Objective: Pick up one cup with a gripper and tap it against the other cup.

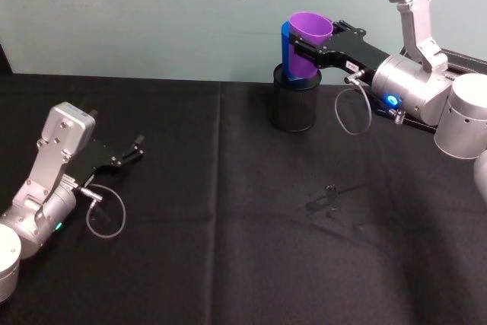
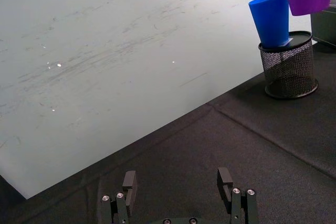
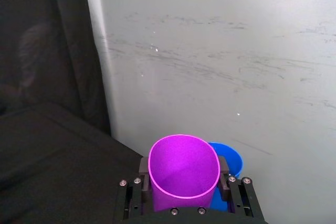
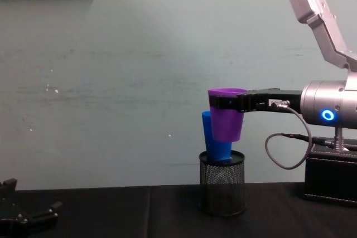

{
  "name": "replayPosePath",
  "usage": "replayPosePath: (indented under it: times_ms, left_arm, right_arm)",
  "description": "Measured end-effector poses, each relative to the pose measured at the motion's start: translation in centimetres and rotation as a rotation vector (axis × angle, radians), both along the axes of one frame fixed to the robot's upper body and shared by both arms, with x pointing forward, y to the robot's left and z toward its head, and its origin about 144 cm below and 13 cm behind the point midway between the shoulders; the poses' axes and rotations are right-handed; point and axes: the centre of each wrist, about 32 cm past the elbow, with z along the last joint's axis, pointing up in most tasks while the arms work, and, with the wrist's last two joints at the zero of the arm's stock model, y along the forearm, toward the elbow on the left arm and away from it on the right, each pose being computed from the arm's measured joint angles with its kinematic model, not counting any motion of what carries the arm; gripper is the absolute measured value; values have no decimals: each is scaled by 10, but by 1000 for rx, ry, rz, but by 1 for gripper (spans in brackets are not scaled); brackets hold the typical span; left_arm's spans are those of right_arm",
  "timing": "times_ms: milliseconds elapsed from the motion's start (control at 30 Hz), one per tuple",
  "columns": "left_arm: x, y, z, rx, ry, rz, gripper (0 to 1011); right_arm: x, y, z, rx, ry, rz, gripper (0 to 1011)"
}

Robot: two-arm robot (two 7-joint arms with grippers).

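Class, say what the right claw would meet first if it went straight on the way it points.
Probably the blue cup, standing on the mesh holder just beyond the purple cup held by the right claw; contact unclear.

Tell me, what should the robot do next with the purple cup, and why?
Probably nudge the purple cup sideways into the blue cup. The right gripper holds it lifted right beside the blue one, which stands on the mesh holder; whether they touch yet is unclear. The left gripper lies idle, open.
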Motion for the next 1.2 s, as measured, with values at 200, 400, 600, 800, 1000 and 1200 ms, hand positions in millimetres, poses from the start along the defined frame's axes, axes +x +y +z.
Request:
replayPosePath:
  times_ms: [200,400,600,800,1000,1200]
  left_arm:
    - [0,0,0,0,0,0,1005]
    - [0,0,0,0,0,0,1005]
    - [0,0,0,0,0,0,1005]
    - [0,0,0,0,0,0,1005]
    - [0,0,0,0,0,0,1005]
    - [0,0,0,0,0,0,1005]
  right_arm:
    - [0,1,0,1,-4,-6,733]
    - [3,2,1,4,-8,-5,733]
    - [5,3,1,5,-10,-7,733]
    - [7,2,0,12,-11,-13,733]
    - [9,1,0,15,-12,-15,733]
    - [12,1,-1,21,-15,-13,733]
